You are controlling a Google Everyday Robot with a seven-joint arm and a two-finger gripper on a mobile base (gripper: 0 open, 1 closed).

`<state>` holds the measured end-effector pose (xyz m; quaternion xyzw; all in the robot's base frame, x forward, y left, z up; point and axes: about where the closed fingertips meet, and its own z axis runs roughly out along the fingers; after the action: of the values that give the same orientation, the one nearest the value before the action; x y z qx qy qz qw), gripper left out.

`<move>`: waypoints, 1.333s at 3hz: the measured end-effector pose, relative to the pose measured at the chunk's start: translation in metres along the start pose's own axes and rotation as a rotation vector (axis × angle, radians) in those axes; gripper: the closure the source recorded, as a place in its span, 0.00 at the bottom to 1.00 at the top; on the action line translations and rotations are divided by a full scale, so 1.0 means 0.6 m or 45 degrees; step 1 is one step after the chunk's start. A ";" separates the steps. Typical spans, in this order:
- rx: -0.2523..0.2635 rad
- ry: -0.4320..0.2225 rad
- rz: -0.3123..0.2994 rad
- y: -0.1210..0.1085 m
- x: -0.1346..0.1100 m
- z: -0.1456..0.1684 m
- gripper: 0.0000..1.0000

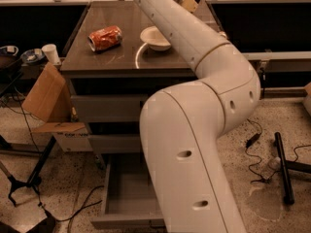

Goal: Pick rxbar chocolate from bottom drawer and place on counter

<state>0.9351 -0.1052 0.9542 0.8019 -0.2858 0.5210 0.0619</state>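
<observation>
The bottom drawer [127, 191] is pulled open low in the camera view. The part of its grey floor that shows is bare, and my arm [194, 130] hides its right side. The rxbar chocolate is not visible anywhere. The counter [116, 57] holds an orange soda can [105, 37] lying on its side and a white bowl [154, 37]. My arm rises from the foreground, bends at the right and runs over the counter to the top edge. The gripper is partly in view at that edge.
Two shut grey drawers [104, 108] sit above the open one. A cardboard box [46, 93] and a white cup [50, 53] stand left of the cabinet. Black stand legs [24, 178] and cables lie on the floor at left, and a black bar [284, 166] with cables at right.
</observation>
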 end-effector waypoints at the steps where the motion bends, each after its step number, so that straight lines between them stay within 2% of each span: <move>1: 0.050 -0.057 -0.047 0.022 -0.006 0.020 1.00; 4: 0.056 -0.121 -0.087 0.134 0.016 0.059 1.00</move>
<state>0.9245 -0.1897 0.9310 0.8363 -0.2495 0.4859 0.0483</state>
